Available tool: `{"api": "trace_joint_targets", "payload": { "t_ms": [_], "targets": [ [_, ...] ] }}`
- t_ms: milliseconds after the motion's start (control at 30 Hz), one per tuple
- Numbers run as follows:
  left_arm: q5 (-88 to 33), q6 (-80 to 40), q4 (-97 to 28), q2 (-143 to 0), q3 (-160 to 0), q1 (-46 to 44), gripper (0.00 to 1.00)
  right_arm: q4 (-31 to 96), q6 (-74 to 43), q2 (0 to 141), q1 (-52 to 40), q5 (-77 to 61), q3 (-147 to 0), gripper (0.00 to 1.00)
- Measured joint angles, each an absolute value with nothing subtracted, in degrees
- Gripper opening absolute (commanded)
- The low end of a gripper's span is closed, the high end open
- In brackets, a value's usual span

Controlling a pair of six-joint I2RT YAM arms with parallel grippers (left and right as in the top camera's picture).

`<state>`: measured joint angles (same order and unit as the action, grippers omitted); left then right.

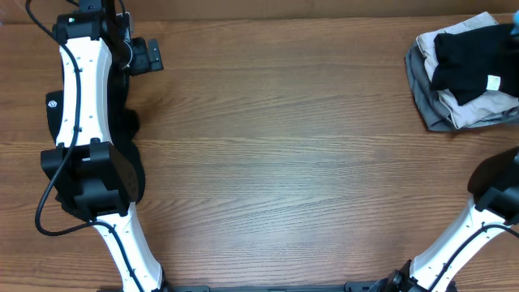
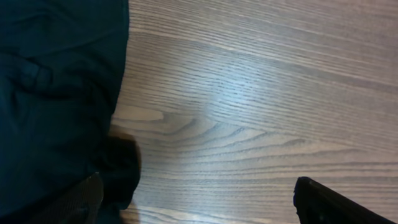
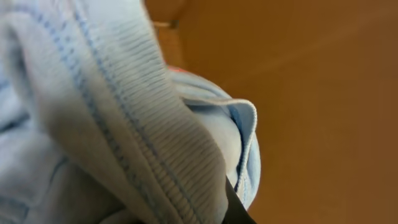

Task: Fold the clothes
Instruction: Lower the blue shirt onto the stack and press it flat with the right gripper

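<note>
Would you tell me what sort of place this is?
Probably a robotics lab bench: a white left arm and right arm flank a wooden table, with folded clothes stacked at its corner.

1. We see a brown table (image 1: pixel 284 146) — fine wood grain throughout.
2. The T-shirt (image 3: pixel 93 124) is light blue, ribbed, with darker blue stitching.
3. The long garment (image 2: pixel 56 93) looks plain black.
4. The folded pile (image 1: pixel 466 73) shows grey, beige and black — we note one white tag (image 1: pixel 493 82).

Brown wood-grain table (image 1: pixel 284 162), grain running sideways, pale glare patch in left wrist view
</note>
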<state>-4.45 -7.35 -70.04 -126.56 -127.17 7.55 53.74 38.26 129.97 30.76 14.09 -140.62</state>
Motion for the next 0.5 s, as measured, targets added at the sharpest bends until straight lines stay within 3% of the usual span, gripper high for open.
{"api": "trace_joint_targets", "payload": {
  "t_ms": [333, 367, 400, 433, 467, 500],
  "targets": [
    [-4.43, -8.69, -69.97, -126.56, -127.17, 7.55, 1.00, 59.66, 41.58, 130.28, 23.20, 11.07, -140.35, 0.04],
    [-4.45, -8.69, -69.97, -126.56, -127.17, 7.55, 1.00, 61.30, 41.74, 130.47, 22.33, 11.11, -140.35, 0.08],
    [-4.43, -8.69, -69.97, -126.56, -127.17, 7.55, 1.00, 62.59, 41.85, 130.85, 21.65, 11.11, -140.38, 0.27],
    [-4.43, -8.69, -69.97, -126.56, -127.17, 7.55, 1.00, 63.92, 41.80, 131.48, 21.02, 11.14, -140.38, 0.56],
    [-4.45, -8.69, -69.97, -126.56, -127.17, 7.55, 1.00, 64.69, 41.69, 132.05, 20.60, 11.11, -140.38, 1.00],
    [-4.45, -8.69, -69.97, -126.56, -127.17, 7.55, 1.00, 65.80, 41.71, 133.03, 20.12, 11.07, -140.38, 1.00]
  ]
}}
